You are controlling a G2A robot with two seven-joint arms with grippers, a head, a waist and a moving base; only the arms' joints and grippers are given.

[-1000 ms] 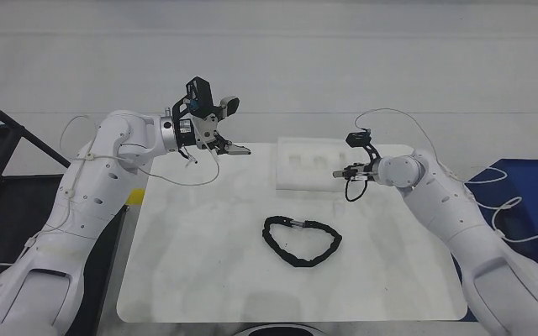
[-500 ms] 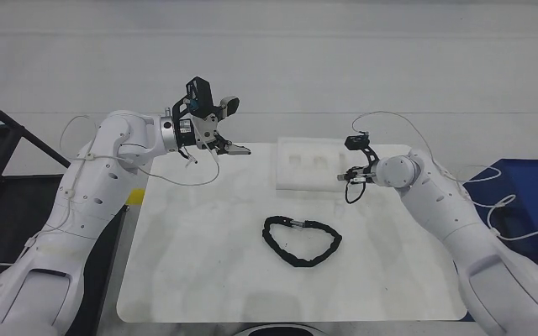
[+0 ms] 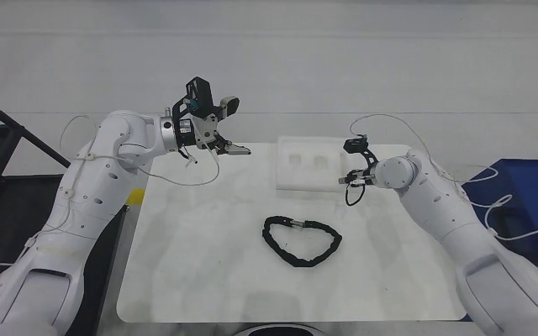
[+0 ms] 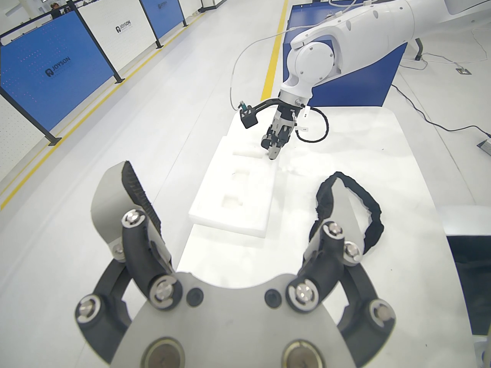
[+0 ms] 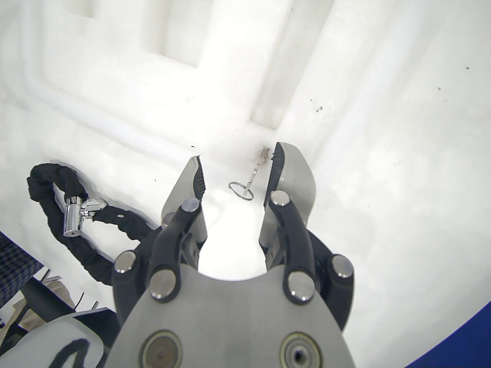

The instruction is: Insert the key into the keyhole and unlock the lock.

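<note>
- Right tool (image 5: 236, 172) spread, straddling the key (image 5: 251, 181); key thin, silver, ringed, flat by the tray (image 3: 311, 164) slot
- Left tool (image 4: 230, 178) spread, empty, over the worktop (image 3: 193, 252) far-left edge
- Lock (image 3: 301, 241): black-sleeved chain loop, silver barrel; mid-worktop, well apart from tray and edges

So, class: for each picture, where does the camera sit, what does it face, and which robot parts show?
Top view: above the arms, looking down at the table; both arms show.
Left wrist view: on the left wrist, facing across the foam tray toward the right end effector; its own open left end effector shows.
Right wrist view: on the right wrist, looking down at the key between its own open fingers.
All three share the chain lock.
</note>
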